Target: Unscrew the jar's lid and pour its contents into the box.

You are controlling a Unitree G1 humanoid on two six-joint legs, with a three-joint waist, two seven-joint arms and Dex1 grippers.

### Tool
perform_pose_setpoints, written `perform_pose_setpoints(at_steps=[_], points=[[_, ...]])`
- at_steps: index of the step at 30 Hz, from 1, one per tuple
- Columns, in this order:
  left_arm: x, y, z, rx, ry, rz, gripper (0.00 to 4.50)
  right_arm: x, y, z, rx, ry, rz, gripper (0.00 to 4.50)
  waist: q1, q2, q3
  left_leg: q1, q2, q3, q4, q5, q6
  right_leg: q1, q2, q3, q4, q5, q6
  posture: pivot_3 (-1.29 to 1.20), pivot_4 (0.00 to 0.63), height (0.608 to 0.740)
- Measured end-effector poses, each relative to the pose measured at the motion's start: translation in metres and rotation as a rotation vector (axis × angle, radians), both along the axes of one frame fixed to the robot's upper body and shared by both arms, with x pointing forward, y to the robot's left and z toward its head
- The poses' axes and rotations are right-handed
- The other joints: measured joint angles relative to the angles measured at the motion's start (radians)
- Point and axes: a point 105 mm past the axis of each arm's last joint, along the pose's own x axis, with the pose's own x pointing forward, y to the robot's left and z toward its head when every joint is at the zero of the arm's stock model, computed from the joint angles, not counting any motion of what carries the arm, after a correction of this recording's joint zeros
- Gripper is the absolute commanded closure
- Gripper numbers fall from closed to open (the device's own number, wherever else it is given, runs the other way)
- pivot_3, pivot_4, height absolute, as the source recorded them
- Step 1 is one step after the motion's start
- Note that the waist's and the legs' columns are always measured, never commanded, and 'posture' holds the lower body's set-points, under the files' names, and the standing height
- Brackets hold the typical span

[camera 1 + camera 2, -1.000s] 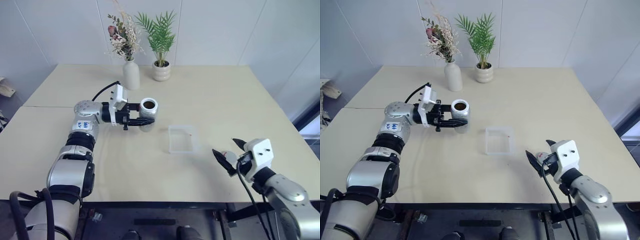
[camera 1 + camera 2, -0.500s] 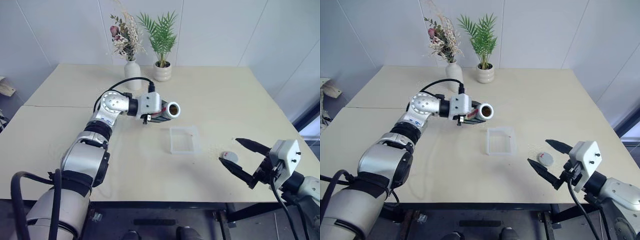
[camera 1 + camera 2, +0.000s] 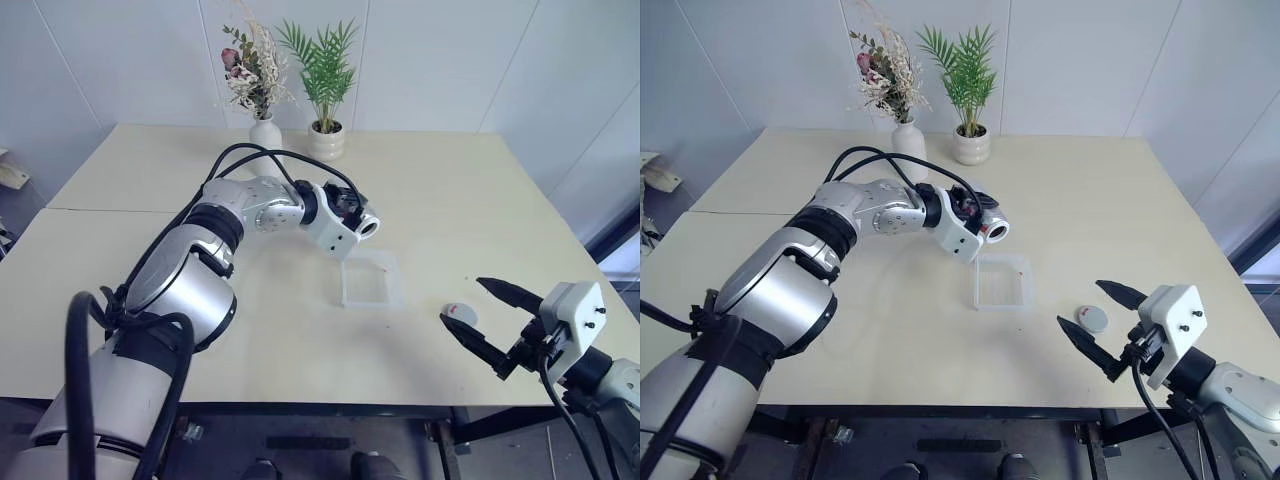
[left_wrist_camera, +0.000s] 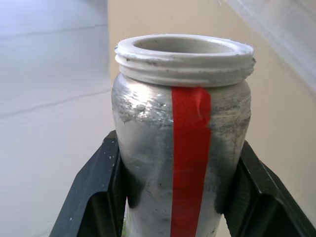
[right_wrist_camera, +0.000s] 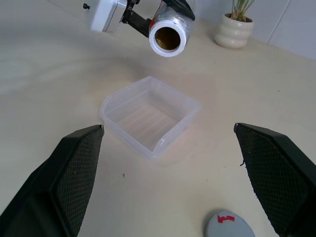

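The table [image 3: 470,190] is wide and pale, and anything I spill on it scatters. On it sits the box [image 3: 370,280], clear, shallow and empty, near the table's middle. My left arm reaches across toward it, and my left gripper [image 3: 975,212] pinches the jar [image 3: 985,226] around its body, the fingers [image 4: 96,197] pressed against both sides. The jar is tipped over, its open mouth facing the box and just short of its far rim, above the table.

My main worry is aim. The mouth looks to be near the box's edge rather than over its middle, so I judge that the contents could land on the rim or outside it if they slide out now. The box is light and low-walled; a fast pour could bounce things out.

Next, grip. The jar is smooth and held by its sides alone; tilted further, it could rotate or slip between my pads.

My right gripper [image 3: 490,320] hangs spread wide and empty at the near right edge, close to the lid [image 3: 460,313], which lies flat on the table. A careless sweep there could knock the lid off.
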Motion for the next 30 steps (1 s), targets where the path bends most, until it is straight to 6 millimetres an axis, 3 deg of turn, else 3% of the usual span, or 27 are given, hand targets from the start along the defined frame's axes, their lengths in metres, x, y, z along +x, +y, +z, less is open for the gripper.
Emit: perform_pose_setpoints(at_steps=[9,22,25,30], points=[[-0.012,-0.014,-0.013,0.251,-0.326,-0.286,2.44,0.004,0.001,0.008,-0.023,-0.014,0.007,0.04,0.001,-0.003,0.001,0.0,0.0,0.001,-0.001,-0.002,-0.001,0.0,0.0,0.0,-0.002,-0.001,0.001,0.0,0.15,0.74],[-0.016,-0.029,0.0,0.287,-0.629,-0.452,2.44,0.006,0.001,0.01,-0.038,-0.008,0.009,0.04,0.034,-0.003,0.002,-0.001,0.0,0.002,0.0,-0.003,0.0,0.0,0.0,0.0,-0.002,-0.001,0.002,0.0,0.15,0.74],[-0.017,-0.032,0.004,0.205,-0.558,-0.414,2.44,0.006,0.0,0.01,-0.042,-0.006,0.007,0.04,0.04,-0.003,0.001,-0.001,0.0,0.002,0.0,-0.003,-0.001,0.0,0.0,0.0,-0.002,-0.001,0.001,0.0,0.15,0.74],[-0.008,-0.019,0.024,-0.32,-0.015,-0.085,2.44,0.006,-0.001,0.008,-0.041,0.003,0.006,0.04,0.048,0.0,0.0,0.001,0.0,0.004,0.0,-0.002,-0.001,0.0,0.0,0.0,0.0,-0.002,-0.001,0.0,0.15,0.74]])
